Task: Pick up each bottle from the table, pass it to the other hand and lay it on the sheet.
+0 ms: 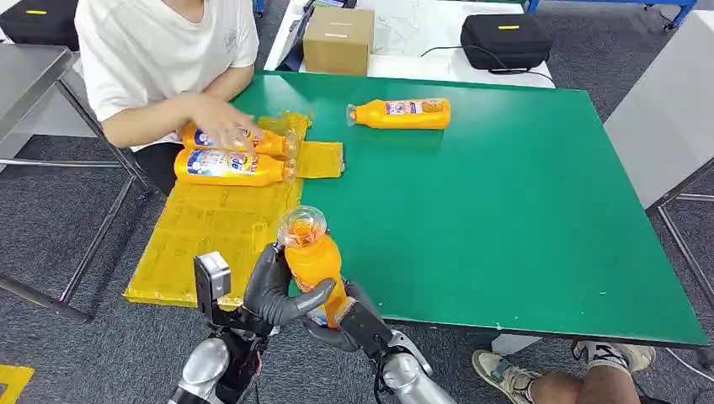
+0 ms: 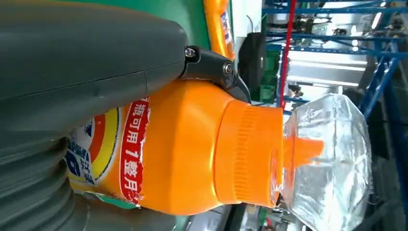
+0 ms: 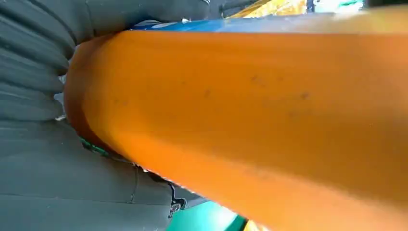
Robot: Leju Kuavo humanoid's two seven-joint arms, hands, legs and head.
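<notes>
Orange bottles, four — one upright, clear cap, gripped by left hand and right hand at worktop edge; two on yellow sheet; one on green worktop.

Four orange bottles: one upright in the robot's hands, two lying on the single yellow sheet, one on the green table. One cardboard box; seemingly two black cases.
</notes>
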